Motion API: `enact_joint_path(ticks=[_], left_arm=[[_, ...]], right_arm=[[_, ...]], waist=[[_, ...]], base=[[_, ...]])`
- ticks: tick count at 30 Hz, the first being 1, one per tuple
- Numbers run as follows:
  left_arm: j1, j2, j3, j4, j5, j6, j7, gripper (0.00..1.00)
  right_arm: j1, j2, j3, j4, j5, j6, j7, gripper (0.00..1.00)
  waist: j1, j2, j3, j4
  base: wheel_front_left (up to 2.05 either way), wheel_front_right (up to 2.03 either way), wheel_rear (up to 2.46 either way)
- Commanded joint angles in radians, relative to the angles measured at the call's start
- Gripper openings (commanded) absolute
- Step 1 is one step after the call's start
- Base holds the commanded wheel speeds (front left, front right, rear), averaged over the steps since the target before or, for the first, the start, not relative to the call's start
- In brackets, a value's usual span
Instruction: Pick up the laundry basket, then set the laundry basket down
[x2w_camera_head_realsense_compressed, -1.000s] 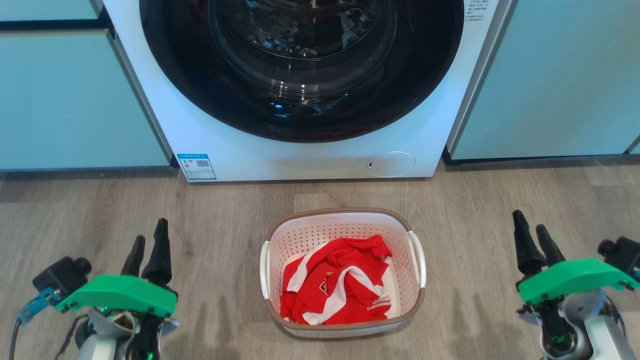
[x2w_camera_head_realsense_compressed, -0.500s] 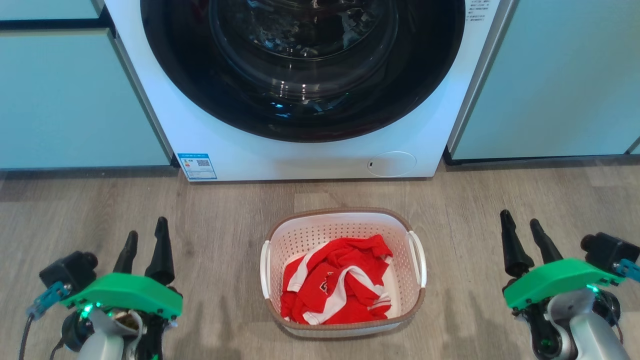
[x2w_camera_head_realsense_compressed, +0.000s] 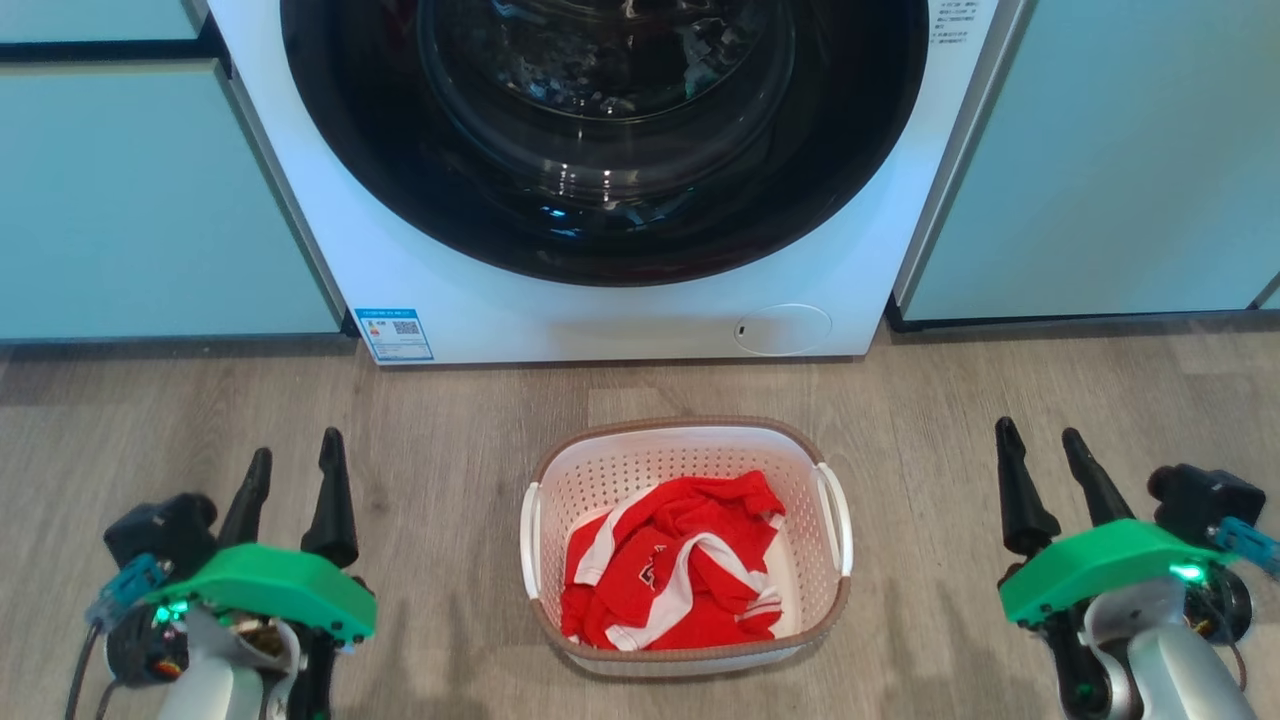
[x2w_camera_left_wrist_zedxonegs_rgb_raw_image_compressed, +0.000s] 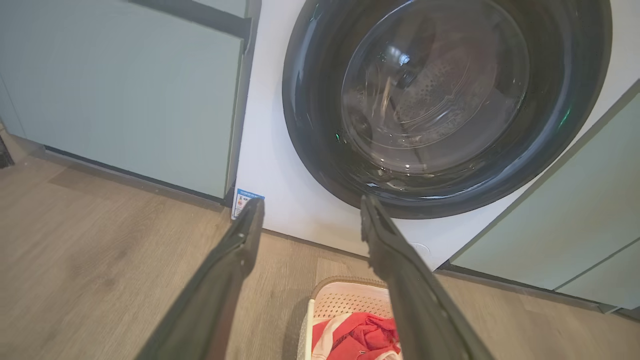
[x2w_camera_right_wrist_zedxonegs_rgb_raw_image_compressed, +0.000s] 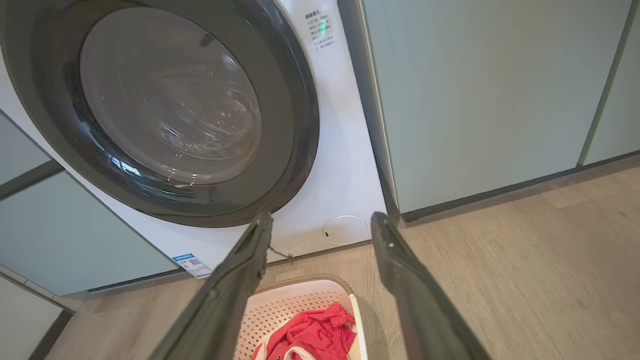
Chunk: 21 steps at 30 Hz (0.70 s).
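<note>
From the head view, the small white plastic laundry basket with holes in its walls and a brown woven rim (x2w_camera_head_realsense_compressed: 640, 465) stands on the grey wooden floor (x2w_camera_head_realsense_compressed: 450, 430), just in front of the white front-loading washing machine (x2w_camera_head_realsense_compressed: 620, 320) and below its dark round door. A crumpled red and white garment (x2w_camera_head_realsense_compressed: 670, 565) lies inside it. The left gripper (x2w_camera_head_realsense_compressed: 296, 447) hovers before the machine's left corner and the right gripper (x2w_camera_head_realsense_compressed: 1038, 432) before its right corner. Both are farther from the machine than the basket's near rim, well apart from the basket, with fingers moderately spread and nothing between them.

From the left wrist view, the two dark fingers are parted and point toward the machine's base; the basket shows low, beside the right finger.

From the right wrist view, the fingers are likewise parted and empty, and the basket lies low between them.

I judge that picking up has not begun; this is the approach. The next move calls for both arms to come inward and down, each to one white side handle (x2w_camera_head_realsense_compressed: 840, 520), and to close evenly so that the basket rises level.
</note>
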Motion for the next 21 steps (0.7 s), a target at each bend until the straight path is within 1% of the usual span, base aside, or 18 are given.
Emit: enact_joint_path(ticks=[1, 16, 21], left_arm=[[-0.031, 0.029, 0.014, -0.045, 0.048, 0.012, -0.013, 1.0], [-0.023, 0.048, -0.012, -0.064, 0.193, 0.05, -0.024, 1.0], [-0.021, 0.046, -0.017, -0.073, 0.223, 0.055, -0.028, 1.0]], right_arm=[[-0.059, -0.029, 0.024, -0.027, -0.044, -0.001, -0.021, 1.0], [-0.065, -0.029, 0.039, -0.011, -0.171, -0.001, -0.062, 1.0], [-0.061, -0.019, 0.037, -0.006, -0.182, -0.001, -0.076, 1.0]], waist=[[0.0, 0.0, -0.001, 0.001], [-0.0001, 0.0, -0.004, 0.002], [-0.0001, 0.0, -0.006, 0.003]], base=[[0.0, 0.0, 0.0], [0.0, 0.0, 0.0], [0.0, 0.0, 0.0]])
